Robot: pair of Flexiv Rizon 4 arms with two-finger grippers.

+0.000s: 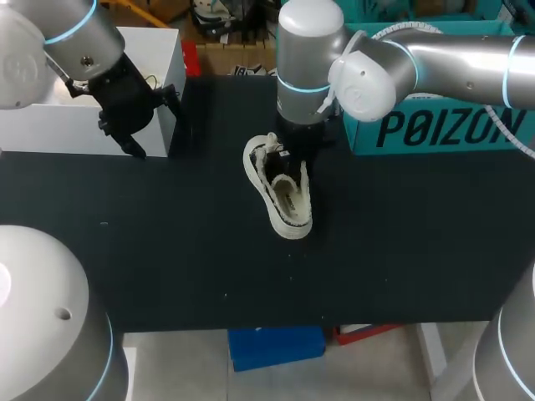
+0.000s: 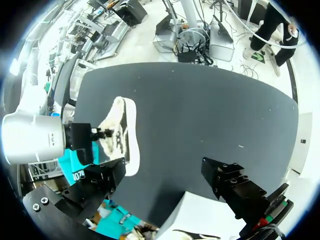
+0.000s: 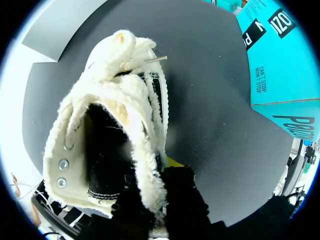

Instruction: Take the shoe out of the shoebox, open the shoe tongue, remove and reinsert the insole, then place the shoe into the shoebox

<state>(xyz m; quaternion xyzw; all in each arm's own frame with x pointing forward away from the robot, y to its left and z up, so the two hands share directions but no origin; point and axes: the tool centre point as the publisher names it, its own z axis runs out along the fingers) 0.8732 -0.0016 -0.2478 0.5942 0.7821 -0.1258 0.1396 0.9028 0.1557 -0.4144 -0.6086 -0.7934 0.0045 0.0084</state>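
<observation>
A cream shoe [image 1: 280, 196] with fleecy lining lies on the black table, its mouth spread wide. My right gripper [image 1: 290, 160] stands over its far end. In the right wrist view the right gripper [image 3: 156, 192] is shut on a fleecy edge of the shoe [image 3: 120, 100], beside the dark opening; whether that edge is the tongue or the collar I cannot tell. My left gripper [image 1: 138, 125] hangs open and empty at the back left, in front of the white shoebox [image 1: 50, 117]. In the left wrist view the left gripper [image 2: 165, 187] is wide open, with the shoe [image 2: 122, 132] off to the left.
A teal box [image 1: 443, 125] stands at the back right, close behind my right arm. The white shoebox takes up the back left corner. Bare black table [image 1: 167, 251] stretches in front of the shoe up to the near edge.
</observation>
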